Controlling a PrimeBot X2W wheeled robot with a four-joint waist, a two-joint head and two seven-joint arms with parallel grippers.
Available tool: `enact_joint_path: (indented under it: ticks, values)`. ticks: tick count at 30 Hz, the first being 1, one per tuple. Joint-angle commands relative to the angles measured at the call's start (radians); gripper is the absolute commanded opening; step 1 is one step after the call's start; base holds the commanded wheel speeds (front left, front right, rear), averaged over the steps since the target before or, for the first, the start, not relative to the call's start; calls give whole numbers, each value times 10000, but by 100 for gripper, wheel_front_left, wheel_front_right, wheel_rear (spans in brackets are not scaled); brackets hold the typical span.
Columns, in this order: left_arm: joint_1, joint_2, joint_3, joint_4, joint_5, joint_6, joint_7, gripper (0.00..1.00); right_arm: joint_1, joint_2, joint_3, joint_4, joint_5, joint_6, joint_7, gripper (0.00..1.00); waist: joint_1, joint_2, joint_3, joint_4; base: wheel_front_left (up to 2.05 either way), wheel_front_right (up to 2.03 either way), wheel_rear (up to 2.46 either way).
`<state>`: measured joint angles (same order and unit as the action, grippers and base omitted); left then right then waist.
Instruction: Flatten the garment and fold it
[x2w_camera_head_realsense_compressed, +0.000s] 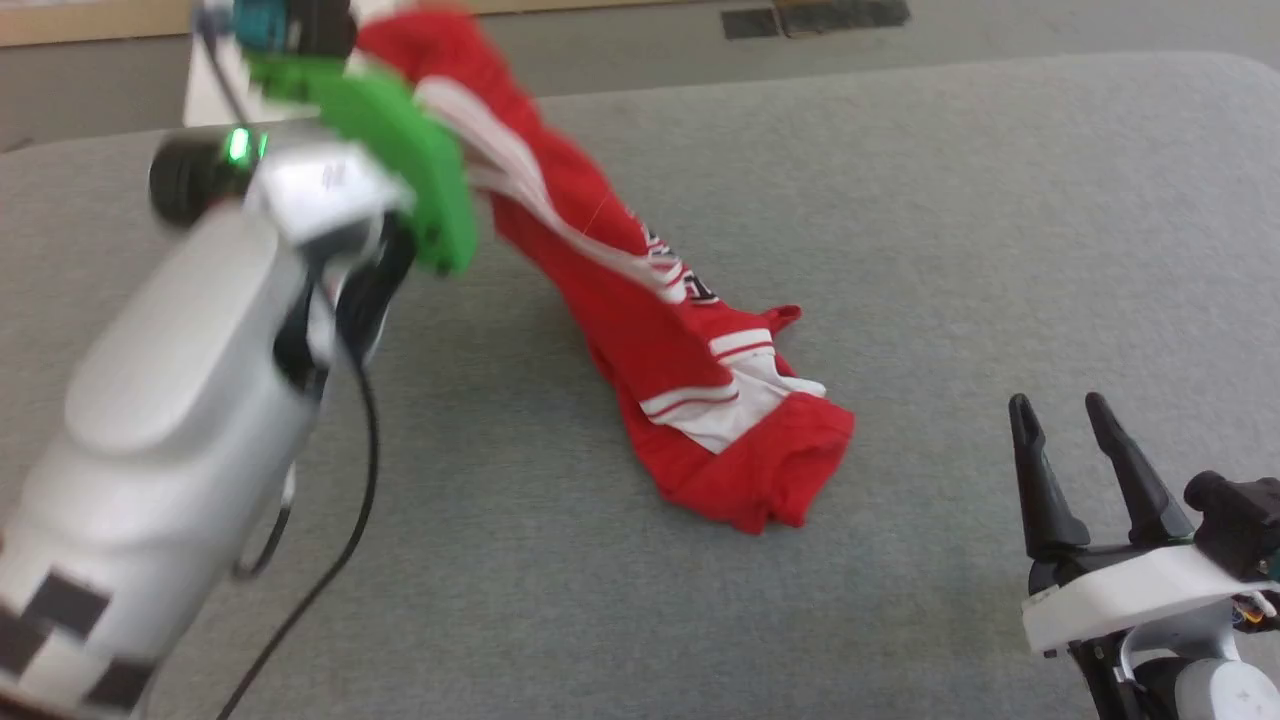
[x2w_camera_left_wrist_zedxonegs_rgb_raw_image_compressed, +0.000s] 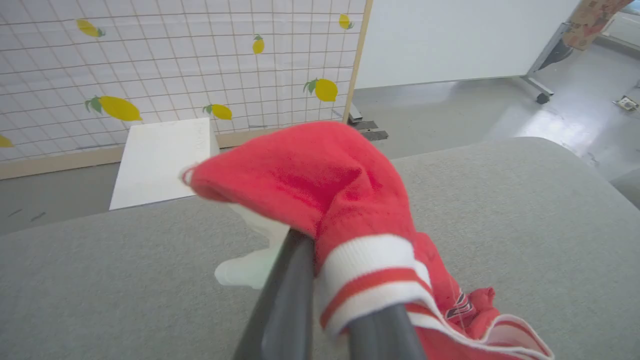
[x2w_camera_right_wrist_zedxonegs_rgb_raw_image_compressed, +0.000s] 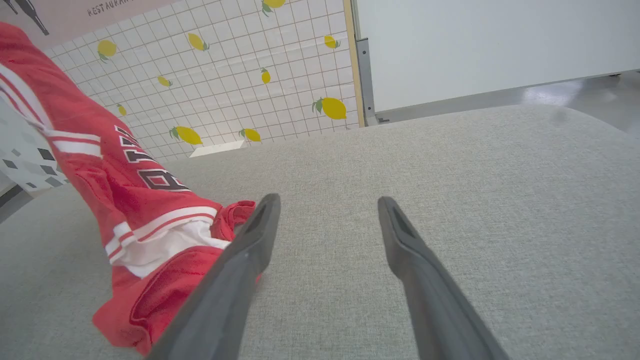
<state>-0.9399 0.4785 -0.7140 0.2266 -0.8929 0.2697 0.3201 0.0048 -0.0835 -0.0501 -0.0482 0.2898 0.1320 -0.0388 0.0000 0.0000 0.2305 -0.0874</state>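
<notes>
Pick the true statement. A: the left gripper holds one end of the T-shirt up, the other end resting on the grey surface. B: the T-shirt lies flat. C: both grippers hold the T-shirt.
A: the left gripper is shut on the red T-shirt, which slopes down to the grey surface; the right gripper is open.

Wide grey cloth-covered table top (x2w_camera_head_realsense_compressed: 900, 250), rounded at its far corners, behind it a gridded screen (x2w_camera_left_wrist_zedxonegs_rgb_raw_image_compressed: 150, 60) printed with yellow lemons, framed in pale wood, a white box (x2w_camera_left_wrist_zedxonegs_rgb_raw_image_compressed: 160, 160) before it, a plain white panel (x2w_camera_left_wrist_zedxonegs_rgb_raw_image_compressed: 450, 40) alongside, glossy grey floor (x2w_camera_left_wrist_zedxonegs_rgb_raw_image_compressed: 550, 120).
</notes>
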Motion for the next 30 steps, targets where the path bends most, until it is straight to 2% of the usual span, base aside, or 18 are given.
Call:
enact_joint_path:
  ticks: [1, 6, 9, 12, 15, 16, 17, 18, 22, 24, 25, 30]
  values:
    - [722, 303, -8, -124, 129, 156, -149, 0, 147, 40, -3, 25, -2, -13, 33, 100, 0, 0, -379, 471, 0, 0, 0]
    - [3263, 1032, 43, -905, -227, 895, -592, 0, 344, 103, -66, 82, -29, -13, 130, 100, 0, 0, -622, 865, 0, 0, 0]
    - [5028, 1408, -351, -1319, -478, 1194, -501, 0, 423, 125, -106, 110, -74, -13, 231, 100, 0, 0, -783, 1144, 0, 0, 0]
    - [5774, 1577, -656, -1353, -503, 1218, -461, 0, 416, 121, -54, 117, -95, -13, 321, 100, 0, 0, -878, 1255, 0, 0, 0]
    - [6186, 1625, -968, -1229, -482, 1014, -447, 0, 394, 97, 26, 124, -99, -13, 404, 100, 0, 0, -985, 1305, 0, 0, 0]
    - [6255, 1623, -1050, -1165, -471, 960, -429, 16, 394, 91, 39, 127, -103, -13, 427, 100, 0, 0, -1024, 1317, 0, 0, 0]
    - [6316, 1631, -1178, -1075, -427, 892, -377, 96, 399, 84, 44, 133, -105, -13, 455, 100, 0, 0, -1071, 1330, 0, 0, 0]
    - [6340, 1635, -1276, -1004, -387, 835, -331, 100, 404, 77, 42, 141, -102, -13, 475, 100, 0, 0, -1113, 1341, 0, 0, 0]
    - [6265, 1621, -1457, -795, -116, 777, -450, 100, 460, 45, 3, 186, -78, -13, 545, 100, 0, 0, -1338, 1420, 0, 0, 0]
    - [6181, 1609, -1404, -805, 36, 804, -726, 100, 518, 34, -5, 214, -67, -13, 583, 100, 0, 0, -1480, 1470, 0, 0, 0]
    - [6079, 1579, -1240, -1021, 221, 834, -1277, 100, 585, 14, -24, 242, -32, -13, 664, 100, 0, 0, -1698, 1568, 0, 0, 0]
    - [6015, 1685, -1077, -1584, 526, 843, -1974, 100, 713, -12, -99, 253, 18, -13, 765, 100, 0, 0, -2010, 1726, 0, 0, 0]
